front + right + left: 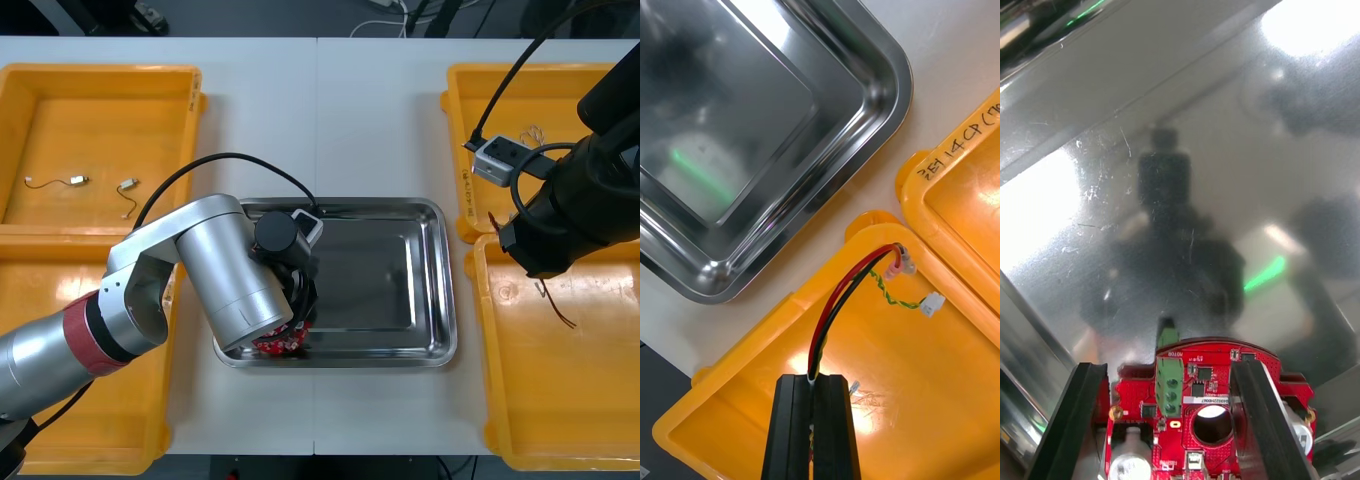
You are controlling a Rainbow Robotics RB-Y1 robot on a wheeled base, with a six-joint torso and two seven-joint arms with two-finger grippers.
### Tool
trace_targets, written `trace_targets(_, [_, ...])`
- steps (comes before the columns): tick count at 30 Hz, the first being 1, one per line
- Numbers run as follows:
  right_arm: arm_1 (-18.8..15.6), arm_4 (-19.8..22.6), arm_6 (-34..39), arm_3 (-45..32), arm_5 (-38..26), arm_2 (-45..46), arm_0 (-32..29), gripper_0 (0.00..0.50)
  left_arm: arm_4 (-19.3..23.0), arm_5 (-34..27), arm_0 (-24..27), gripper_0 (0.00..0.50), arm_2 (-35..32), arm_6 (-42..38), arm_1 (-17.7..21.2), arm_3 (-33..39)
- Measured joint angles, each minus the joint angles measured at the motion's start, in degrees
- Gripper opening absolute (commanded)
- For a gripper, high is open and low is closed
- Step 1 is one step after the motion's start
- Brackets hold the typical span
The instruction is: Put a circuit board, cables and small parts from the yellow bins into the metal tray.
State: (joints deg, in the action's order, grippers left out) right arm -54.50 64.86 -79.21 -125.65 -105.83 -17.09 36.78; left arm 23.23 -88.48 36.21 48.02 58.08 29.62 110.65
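Front view: your left gripper (1166, 371) is open around the round red circuit board (1217, 382) at the near-left corner of the shiny metal tray (448, 290), right gripper (816, 379) pinches a thin red-and-black cable (839, 300) over the near-right yellow plastic bin (590, 400); the cable doesn't look released yet, small metal parts (128, 186) wait in the far-left bin (100, 90).

The round red circuit board (1199, 409), with a green connector block and a hole at its middle, sits between the open fingers of the left gripper (1166, 367) at the near left corner of the bare, shiny metal tray (440, 290). A cable (842, 300) of red, black and yellow strands ending in a white plug juts from the clamped right gripper (811, 379), over the corner of the near right yellow bin (500, 400) beside the tray. Two small parts (72, 181) with thin wires lie apart in the far left yellow bin (100, 75).
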Motion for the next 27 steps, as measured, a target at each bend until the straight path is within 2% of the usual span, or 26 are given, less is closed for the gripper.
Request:
trace_targets(9, [0.2,-0.1,0.0,0.0,-0.2,0.0,0.0,0.000,-0.1,0.0,0.0,0.471,0.0,0.0,0.1,0.0])
trace_targets(14, [2.0,-0.9,0.0,0.0,-0.8,0.0,0.0,0.000,0.0,-0.5,0.0,0.470,-0.3,0.0,0.3,0.0])
trace_targets(23, [6.3,-1.1,0.0,-0.1,-1.9,-1.6,0.0,0.000,7.7,-11.2,0.1,0.470,-10.4,0.0,0.4,4.8])
trace_targets(27, [7.9,-3.2,-0.3,-0.5,-1.9,-4.8,0.2,0.000,10.8,-15.9,0.5,0.470,-15.3,0.0,0.5,6.4])
